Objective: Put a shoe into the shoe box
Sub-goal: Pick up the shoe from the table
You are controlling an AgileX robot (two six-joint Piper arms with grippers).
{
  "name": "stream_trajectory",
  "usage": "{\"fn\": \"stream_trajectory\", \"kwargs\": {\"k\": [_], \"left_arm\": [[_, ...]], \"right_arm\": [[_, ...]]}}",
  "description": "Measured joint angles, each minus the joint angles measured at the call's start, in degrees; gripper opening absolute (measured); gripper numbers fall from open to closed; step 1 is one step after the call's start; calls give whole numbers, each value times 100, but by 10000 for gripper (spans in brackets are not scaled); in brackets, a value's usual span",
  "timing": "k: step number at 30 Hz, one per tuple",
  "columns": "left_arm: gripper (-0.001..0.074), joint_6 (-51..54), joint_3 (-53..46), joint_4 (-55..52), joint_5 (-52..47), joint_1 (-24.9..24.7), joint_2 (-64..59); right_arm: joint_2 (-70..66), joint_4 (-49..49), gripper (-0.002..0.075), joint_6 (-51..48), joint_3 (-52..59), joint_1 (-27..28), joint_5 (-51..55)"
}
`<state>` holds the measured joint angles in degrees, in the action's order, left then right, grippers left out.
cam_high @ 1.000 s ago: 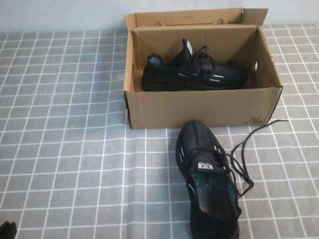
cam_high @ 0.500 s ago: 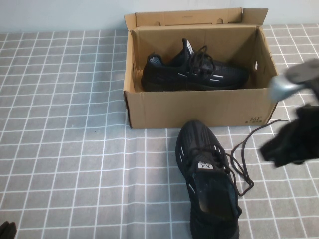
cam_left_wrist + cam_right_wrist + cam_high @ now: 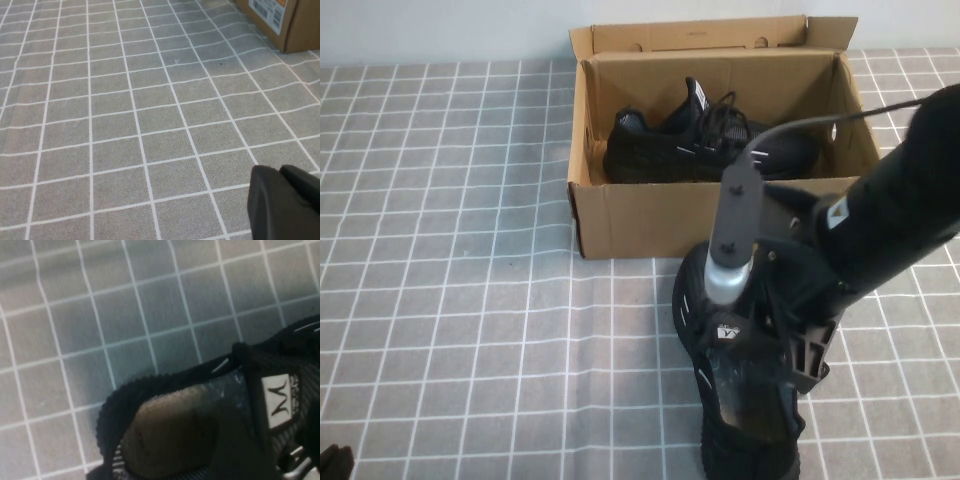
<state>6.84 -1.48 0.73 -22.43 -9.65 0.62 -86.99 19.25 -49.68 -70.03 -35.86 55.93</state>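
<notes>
Right gripper (image 3: 800, 350) hovers over the shoe (image 3: 745, 400) to grasp it, fingers unclear; left gripper (image 3: 287, 202) parked, narrow

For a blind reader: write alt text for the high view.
The right gripper hangs over the shoe lying on the checked tablecloth before the shoe box, which holds a twin sneaker. The left gripper sits parked at the near-left corner.

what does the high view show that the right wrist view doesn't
Only the high view shows the shoe box with the twin sneaker inside, the right gripper over the shoe, and the left gripper parked at the near left edge. Only the right wrist view shows the insole close up. Both show the shoe, its tongue tag and the checked cloth.
</notes>
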Motion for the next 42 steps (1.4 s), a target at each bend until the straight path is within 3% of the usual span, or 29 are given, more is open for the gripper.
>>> {"fn": "stream_trajectory", "kwargs": {"k": [6, 26, 31, 36, 42], "left_arm": [[-1, 0, 0, 0, 0, 0, 0], [-1, 0, 0, 0, 0, 0, 0], [-1, 0, 0, 0, 0, 0, 0], [-1, 0, 0, 0, 0, 0, 0], [-1, 0, 0, 0, 0, 0, 0]], "right_arm": [[-482, -264, 356, -139, 0, 0, -67], [-1092, -820, 356, 253, 0, 0, -865], [-1152, -829, 251, 286, 0, 0, -865], [-1152, -829, 34, 534, 0, 0, -719], [-770, -895, -3, 752, -207, 0, -164]]}}
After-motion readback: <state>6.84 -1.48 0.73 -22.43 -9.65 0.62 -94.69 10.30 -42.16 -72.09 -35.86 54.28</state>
